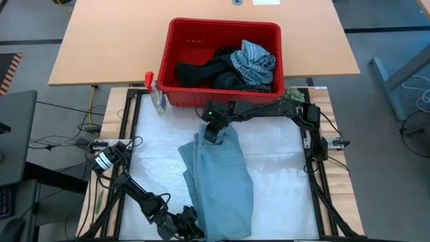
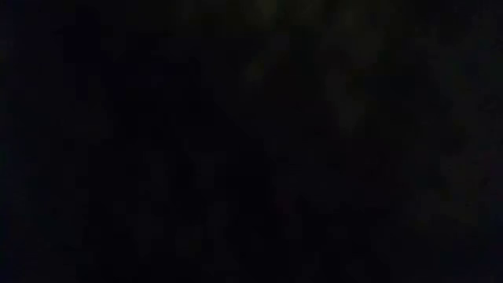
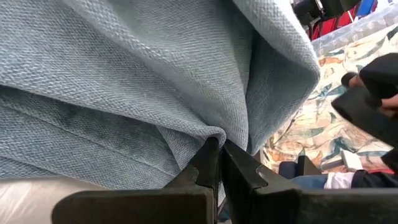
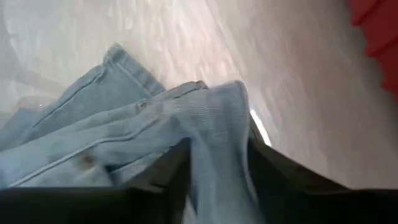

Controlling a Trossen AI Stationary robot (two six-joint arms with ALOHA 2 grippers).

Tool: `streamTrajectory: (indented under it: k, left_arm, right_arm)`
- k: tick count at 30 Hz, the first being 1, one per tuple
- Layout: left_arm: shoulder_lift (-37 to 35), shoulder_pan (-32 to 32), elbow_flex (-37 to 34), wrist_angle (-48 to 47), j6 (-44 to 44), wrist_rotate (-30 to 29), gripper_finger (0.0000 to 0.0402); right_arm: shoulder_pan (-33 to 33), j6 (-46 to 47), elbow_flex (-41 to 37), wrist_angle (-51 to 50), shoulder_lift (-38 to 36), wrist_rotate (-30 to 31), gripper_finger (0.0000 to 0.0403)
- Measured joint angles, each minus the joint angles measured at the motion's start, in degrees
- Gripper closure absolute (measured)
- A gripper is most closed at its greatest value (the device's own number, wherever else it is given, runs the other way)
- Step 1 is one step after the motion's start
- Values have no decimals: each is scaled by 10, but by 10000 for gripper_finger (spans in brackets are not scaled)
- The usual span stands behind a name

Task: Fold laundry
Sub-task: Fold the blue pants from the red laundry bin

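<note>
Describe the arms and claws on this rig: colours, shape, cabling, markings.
Both arms are dark, slim, jointed links. The left arm carries a white band with dark marks near its base, and loose black cables run along the frame beside it. The right arm shows a small green light near its wrist. The left claw has two black, wedge-shaped plastic fingers. The right claw has similar dark, flat fingers.

A red rectangular plastic basket stands at the near edge of the light wooden table. A small clear spray bottle with a red trigger stands just beside the basket's left front corner. A white padded work surface is bordered by a black metal frame. The low view is dark.
</note>
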Motion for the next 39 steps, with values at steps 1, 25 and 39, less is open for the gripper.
streamTrajectory:
  k: [1,25,39]
  left_arm:
    - [0,0,0,0,0,2,401]
    - [0,-20,-49,90,-2,-64,401]
    - [0,-12,-54,91,-31,-51,401]
  right_arm:
    - [0,0,0,-4,0,-3,200]
    - [222,168,-295,273,-181,39,117]
    - [187,235,-323,332,-62,122,118]
